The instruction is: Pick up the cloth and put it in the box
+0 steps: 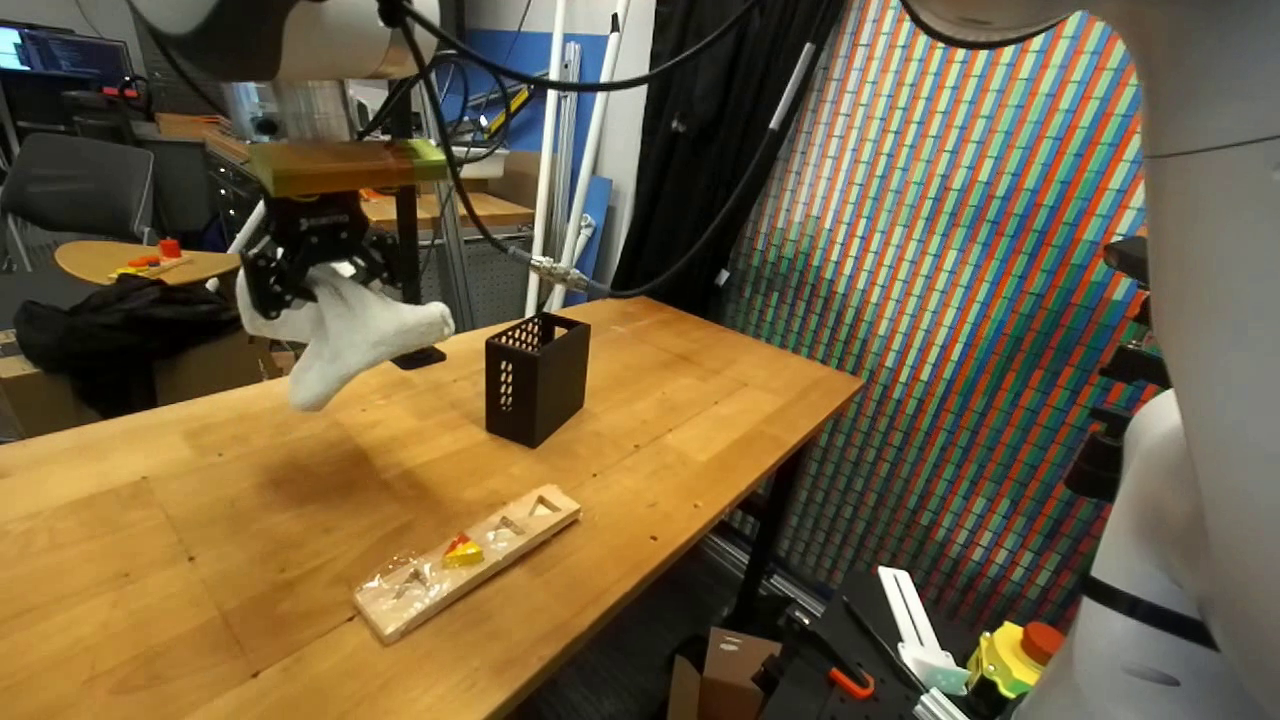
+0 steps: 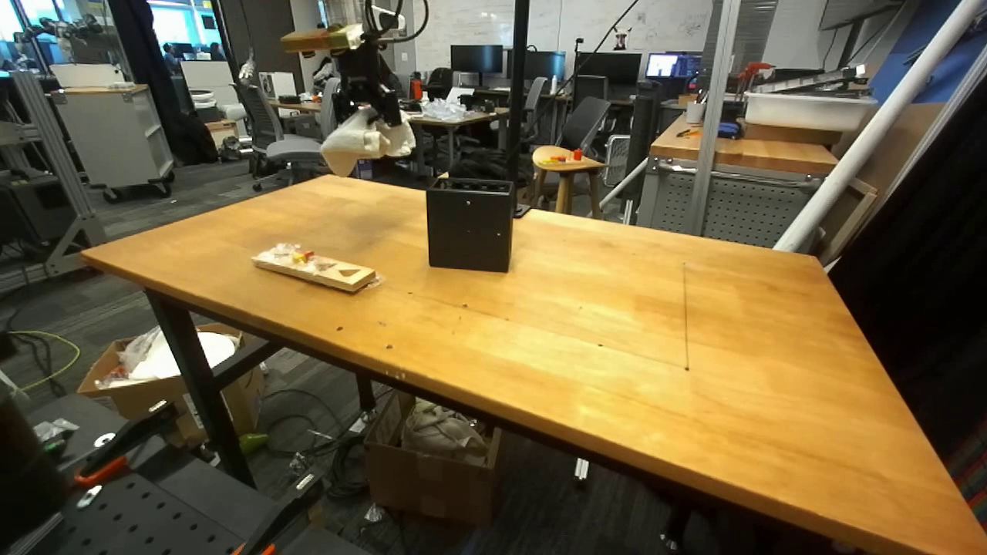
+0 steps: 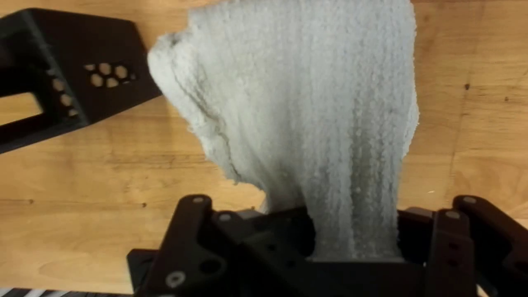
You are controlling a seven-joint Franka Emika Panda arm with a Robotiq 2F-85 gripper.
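The white, rumpled cloth [image 1: 365,335] hangs in the air above the table, folded over and drooping on both sides of my gripper [image 1: 318,285]. My gripper is shut on it, and the fabric hides most of the fingertips. In the wrist view the cloth [image 3: 317,95] rises from between the dark fingers and fills the middle. The black box [image 1: 540,390], with honeycomb holes and an open top, stands upright on the table, apart from the cloth. In an exterior view the box [image 2: 470,227] is to the right of the raised cloth [image 2: 362,142]; in the wrist view, the box [image 3: 111,70] is at upper left.
A pale wooden tray [image 1: 490,550] with a few red and yellow pieces and clear wrapping lies on the table [image 1: 680,400], nearer the camera than the box. A dark vertical post [image 2: 520,85] rises from the table's edge behind the box. A cable loops beside the arm.
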